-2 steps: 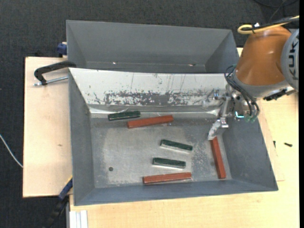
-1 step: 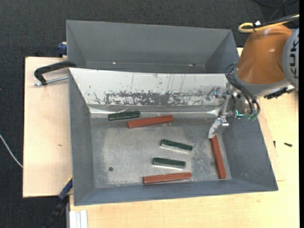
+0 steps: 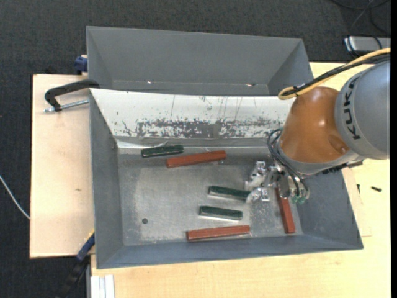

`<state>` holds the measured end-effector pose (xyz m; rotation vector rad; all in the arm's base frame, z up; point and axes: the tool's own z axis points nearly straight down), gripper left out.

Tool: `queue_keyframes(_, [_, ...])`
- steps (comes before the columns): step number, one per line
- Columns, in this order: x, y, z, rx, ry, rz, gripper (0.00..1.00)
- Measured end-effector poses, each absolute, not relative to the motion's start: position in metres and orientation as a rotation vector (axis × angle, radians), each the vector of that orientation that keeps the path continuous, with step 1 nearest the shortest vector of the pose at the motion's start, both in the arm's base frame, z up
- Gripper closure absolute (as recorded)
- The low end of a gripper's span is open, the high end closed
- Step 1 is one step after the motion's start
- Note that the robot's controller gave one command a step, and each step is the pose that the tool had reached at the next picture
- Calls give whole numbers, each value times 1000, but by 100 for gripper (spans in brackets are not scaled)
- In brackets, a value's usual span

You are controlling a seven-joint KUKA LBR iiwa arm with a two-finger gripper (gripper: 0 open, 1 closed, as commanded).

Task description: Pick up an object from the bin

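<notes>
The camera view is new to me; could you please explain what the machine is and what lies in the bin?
One camera looks down from above, slightly sideways. The arm with its orange cover enters from the right; its claw hangs low in the grey metal bin. On the floor lie three red-brown bars and three dark green bars. The claw is at the right end of one green bar, with a red-brown bar just beside it. Whether it grips anything cannot be told.

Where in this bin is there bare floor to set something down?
The left floor is bare, bordered by the back green bar, back red bar and front red bar. Crowded at right: gripper, two middle green bars, side red bar.
</notes>
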<state>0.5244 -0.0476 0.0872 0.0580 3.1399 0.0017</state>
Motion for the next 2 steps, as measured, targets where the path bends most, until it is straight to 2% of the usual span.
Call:
queue_keyframes(1, [524, -48, 87, 59, 3140, 1, 100])
queue_keyframes(2, [530, -52, 209, 9, 3136, 0, 100])
